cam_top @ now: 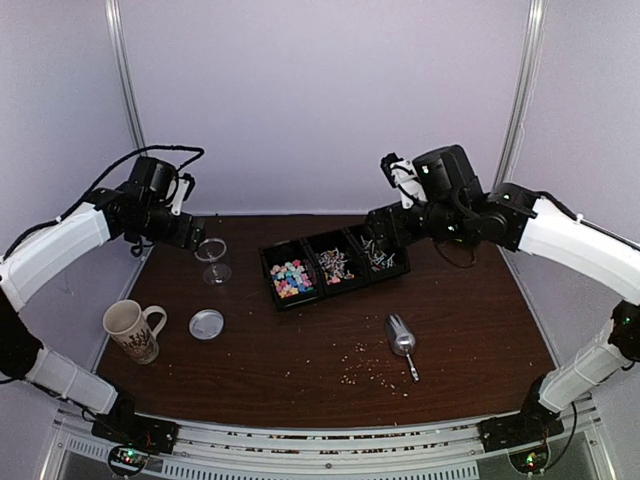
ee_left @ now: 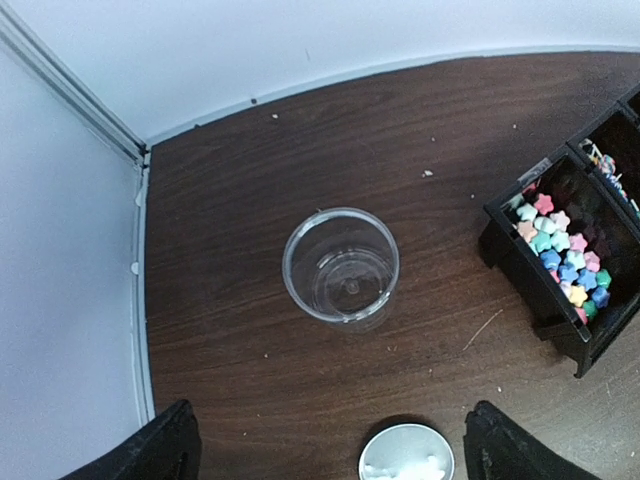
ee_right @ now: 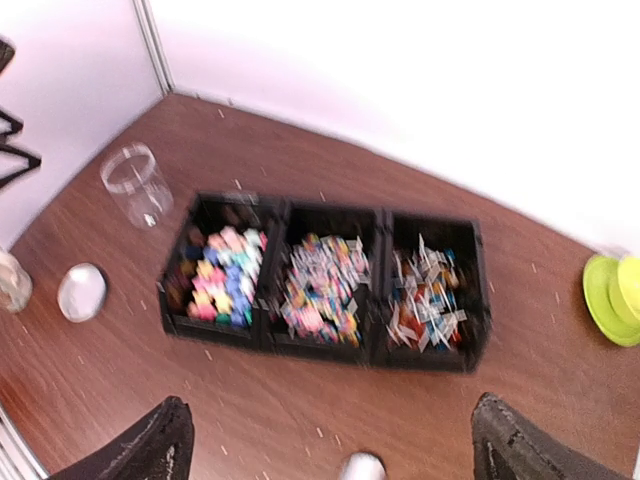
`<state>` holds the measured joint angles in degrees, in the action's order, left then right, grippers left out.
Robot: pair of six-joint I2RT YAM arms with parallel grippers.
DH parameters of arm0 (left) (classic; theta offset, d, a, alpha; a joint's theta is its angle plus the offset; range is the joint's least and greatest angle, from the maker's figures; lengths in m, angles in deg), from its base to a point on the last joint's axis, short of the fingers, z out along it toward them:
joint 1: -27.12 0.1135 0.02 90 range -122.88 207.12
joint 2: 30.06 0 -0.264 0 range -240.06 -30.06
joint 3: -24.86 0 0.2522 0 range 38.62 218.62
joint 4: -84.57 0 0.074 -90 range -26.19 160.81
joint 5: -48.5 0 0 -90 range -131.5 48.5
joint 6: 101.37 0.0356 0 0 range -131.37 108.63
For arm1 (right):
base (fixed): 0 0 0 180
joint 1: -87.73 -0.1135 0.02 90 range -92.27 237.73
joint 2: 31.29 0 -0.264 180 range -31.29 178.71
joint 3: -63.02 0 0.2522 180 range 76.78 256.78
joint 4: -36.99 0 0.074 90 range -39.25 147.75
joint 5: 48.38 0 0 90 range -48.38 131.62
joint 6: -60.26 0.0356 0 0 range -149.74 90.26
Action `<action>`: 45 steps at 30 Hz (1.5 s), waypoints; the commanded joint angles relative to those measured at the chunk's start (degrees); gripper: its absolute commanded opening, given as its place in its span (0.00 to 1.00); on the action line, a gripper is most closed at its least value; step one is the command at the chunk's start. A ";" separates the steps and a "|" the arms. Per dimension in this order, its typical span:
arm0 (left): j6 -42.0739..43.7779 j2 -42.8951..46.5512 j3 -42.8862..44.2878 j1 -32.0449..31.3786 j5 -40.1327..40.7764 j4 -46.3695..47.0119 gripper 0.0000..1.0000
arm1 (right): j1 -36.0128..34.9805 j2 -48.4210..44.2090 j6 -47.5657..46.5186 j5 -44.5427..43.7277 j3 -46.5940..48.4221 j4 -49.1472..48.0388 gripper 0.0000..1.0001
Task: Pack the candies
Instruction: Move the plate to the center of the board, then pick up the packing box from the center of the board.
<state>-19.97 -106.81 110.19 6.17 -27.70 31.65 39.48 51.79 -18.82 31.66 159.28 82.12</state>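
The left end effector (ee_left: 330, 445) is spread and empty, and hangs above the bench (ee_left: 250, 180) near a clear cup (ee_left: 341, 265). The right end effector (ee_right: 335, 440) is also spread and empty, above a black tray (ee_left: 520, 275). The candies (ee_right: 222, 275) lie in its three compartments.

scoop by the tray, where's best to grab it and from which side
Probably the thin handle, straight down from above with the right fingers across it: the scoop lies flat on the table, handle toward the near edge, bowl toward the tray.
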 commanded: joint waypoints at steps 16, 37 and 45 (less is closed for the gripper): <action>7.75 -31.10 20.61 -0.38 -9.79 -4.51 0.64 | 0.02 -25.09 6.95 -7.84 -28.50 4.00 1.00; 6.95 -37.16 23.79 -0.37 -7.19 -5.81 0.15 | 0.06 -31.20 6.75 -7.90 -32.52 6.51 0.99; 5.43 -34.96 23.44 -0.33 -7.38 -6.79 0.06 | 0.07 -30.28 6.86 -7.73 -32.23 5.98 1.00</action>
<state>-13.39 -144.32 132.18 6.01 -34.71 25.71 39.48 21.24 -12.57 25.02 126.67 88.05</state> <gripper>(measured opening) 0.078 0.995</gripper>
